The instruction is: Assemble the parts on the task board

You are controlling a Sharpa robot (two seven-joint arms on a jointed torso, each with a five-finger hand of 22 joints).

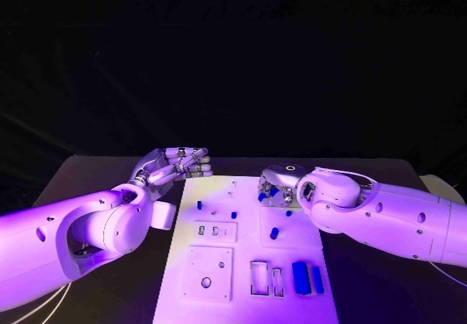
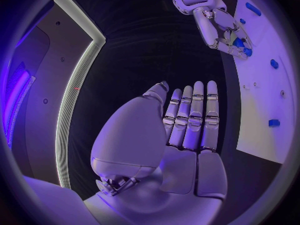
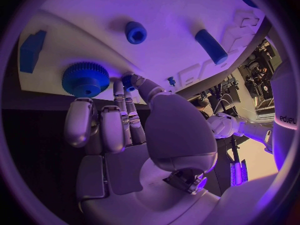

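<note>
The white task board (image 1: pixel 245 260) lies in the middle of the black table. My right hand (image 1: pixel 277 183) hovers over its far right part, and there its thumb and a finger pinch a small blue part (image 3: pixel 128 81). Close beside that hand a blue gear (image 3: pixel 85 78) sits on the board (image 3: pixel 169 10). My left hand (image 1: pixel 181 164) stays at the board's far left corner, fingers straight and side by side, holding nothing (image 2: pixel 187 120). Two blue bars (image 1: pixel 308 277) lie near the board's front right. Small blue pegs (image 1: pixel 233 214) stand further back.
A short blue peg (image 3: pixel 135 32), a blue cylinder (image 3: pixel 211 46) and a blue block (image 3: pixel 31 50) sit on the board near the right hand. Rectangular slots (image 1: pixel 264 278) lie left of the bars. Bare black table (image 1: pixel 88 175) flanks the board.
</note>
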